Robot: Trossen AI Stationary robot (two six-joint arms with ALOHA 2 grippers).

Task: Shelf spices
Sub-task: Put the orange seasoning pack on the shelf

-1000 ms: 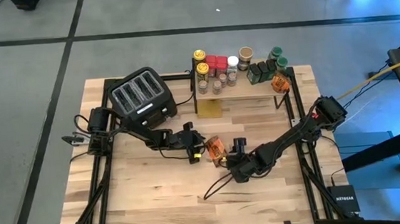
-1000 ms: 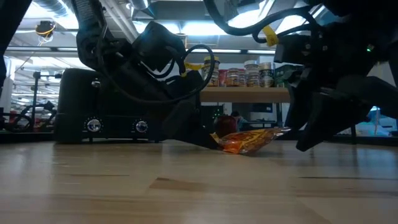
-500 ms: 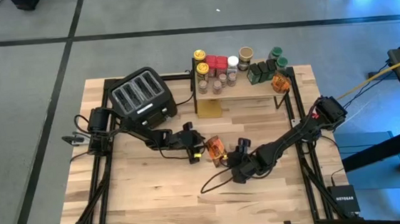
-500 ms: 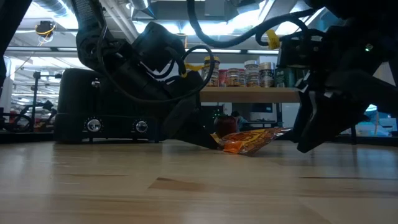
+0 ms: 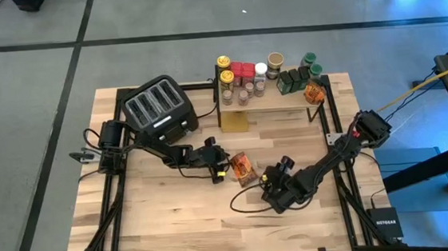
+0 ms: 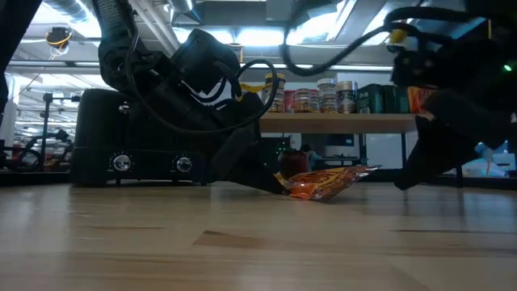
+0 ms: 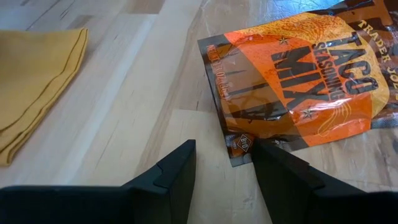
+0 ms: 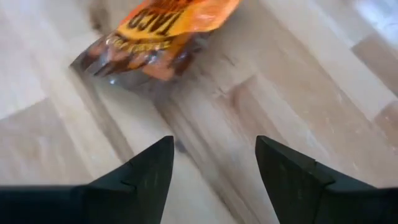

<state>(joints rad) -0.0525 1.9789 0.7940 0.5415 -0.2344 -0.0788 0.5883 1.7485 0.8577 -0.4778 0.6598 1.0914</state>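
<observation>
From above, the left arm reached low across the table from beside the black toaster, its left claw lying just beside the orange foil packet at mid-table. The right arm bent in from the table's right edge, and the right claw sat near the packet's other side, apart from it. At the far edge stood the shelf, a pale plank on thin black legs, crowded with small jars under yellow, red, white, tan and green lids; another orange packet lay at its right end, and a mustard-yellow cloth lay flat on the table under it.

At table height, the foil packet lay crumpled and glossy on the wood. The left arm's dark bulk filled the space in front of the toaster, and the jars lined the shelf behind.

The left wrist camera showed the left claw open, fingers parted around bare wood, one tip touching or nearly touching the packet's dark sealed corner (printed "Taco Seasoning Mix"). The folded cloth lay off to one side.

The right wrist camera showed the right claw open too, holding nothing, with the packet well ahead of its fingers on the grained planks.
</observation>
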